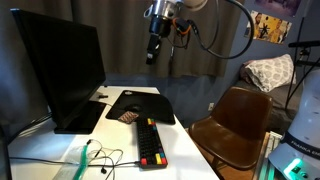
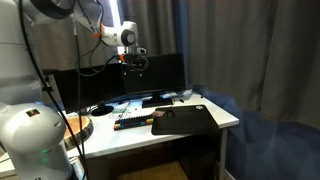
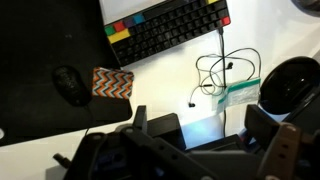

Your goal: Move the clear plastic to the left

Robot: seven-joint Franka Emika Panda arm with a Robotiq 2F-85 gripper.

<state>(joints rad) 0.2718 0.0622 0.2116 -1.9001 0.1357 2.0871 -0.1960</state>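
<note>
White desk (image 3: 170,85): clear plastic (image 3: 240,92) beside black cable (image 3: 215,68).

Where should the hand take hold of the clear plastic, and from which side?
Probably from straight above, pinching across the short width, mid-length: the clear plastic seems to lie flat on the table, long edges free, with the cable crowding one end.
</note>
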